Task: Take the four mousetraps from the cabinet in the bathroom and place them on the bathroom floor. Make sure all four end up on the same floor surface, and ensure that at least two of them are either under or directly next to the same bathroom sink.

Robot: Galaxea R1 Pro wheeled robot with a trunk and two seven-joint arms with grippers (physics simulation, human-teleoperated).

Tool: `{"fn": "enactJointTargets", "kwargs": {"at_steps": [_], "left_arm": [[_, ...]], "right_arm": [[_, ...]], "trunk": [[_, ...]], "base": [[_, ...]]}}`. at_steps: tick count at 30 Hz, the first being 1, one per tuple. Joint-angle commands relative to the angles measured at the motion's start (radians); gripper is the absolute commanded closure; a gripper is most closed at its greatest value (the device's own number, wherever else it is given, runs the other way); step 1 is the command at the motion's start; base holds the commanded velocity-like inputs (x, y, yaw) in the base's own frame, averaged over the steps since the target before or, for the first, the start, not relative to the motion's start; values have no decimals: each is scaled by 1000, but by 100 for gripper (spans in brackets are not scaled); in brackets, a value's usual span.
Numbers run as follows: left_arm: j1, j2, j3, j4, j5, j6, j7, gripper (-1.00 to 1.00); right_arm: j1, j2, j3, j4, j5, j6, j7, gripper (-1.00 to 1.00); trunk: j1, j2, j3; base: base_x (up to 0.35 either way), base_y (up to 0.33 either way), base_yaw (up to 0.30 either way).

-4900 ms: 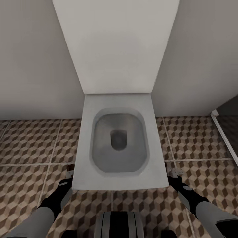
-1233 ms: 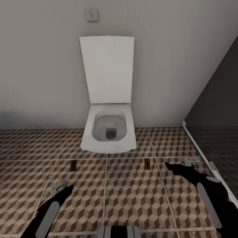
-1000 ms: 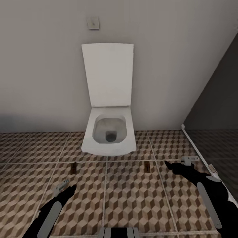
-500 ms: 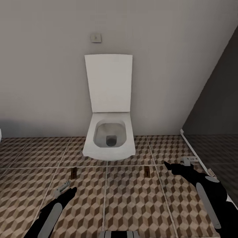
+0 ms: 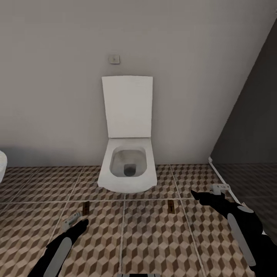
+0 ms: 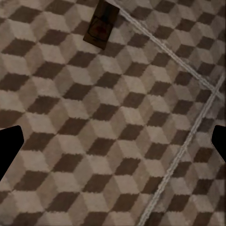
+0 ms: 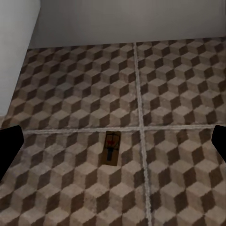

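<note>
Two mousetraps lie flat on the bathroom floor (image 5: 154,238) in front of the toilet, one on the left (image 5: 85,207) and one on the right (image 5: 171,206). My left gripper (image 5: 75,223) hovers open just short of the left mousetrap (image 6: 101,26), its fingertips (image 6: 9,146) wide apart over bare tiles. Further right, my right gripper (image 5: 209,191) is open too and looks down on the right mousetrap (image 7: 112,147), with nothing between its fingertips (image 7: 219,143). The cabinet is out of view, and only the edge of the sink shows.
A white toilet (image 5: 128,169) with its lid up stands against the grey wall; its base (image 7: 16,47) is in the right wrist view. A dark glass partition (image 5: 250,130) with a white bottom rail closes the right side. A white rounded edge (image 5: 2,166) pokes in at far left.
The camera has backed away from the toilet, so it looks smaller and more wall and floor show. Both mousetraps stay in place on the tiles. Both grippers remain open.
</note>
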Motion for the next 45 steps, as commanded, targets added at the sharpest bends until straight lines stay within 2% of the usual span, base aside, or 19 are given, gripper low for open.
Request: {"fn": "enactJointTargets", "kwargs": {"at_steps": [1, 32, 39, 45], "left_arm": [[0, 0, 0, 0, 0, 0, 0, -100], [0, 1, 2, 4, 0, -2, 1, -100], [0, 1, 2, 5, 0, -2, 1, -100], [0, 1, 3, 7, 0, -5, 1, -100]], "right_arm": [[0, 0, 0, 0, 0, 1, 1, -100], [2, -1, -4, -2, -1, -2, 3, -100], [2, 0, -4, -1, -1, -3, 3, -100], [2, 0, -4, 0, -1, -3, 3, -100]], "trunk": [[0, 0, 4], [-14, 8, 124], [-41, 57, 146], [-41, 57, 146]], "base": [[0, 0, 0], [0, 0, 0], [0, 0, 0], [0, 0, 0]]}}
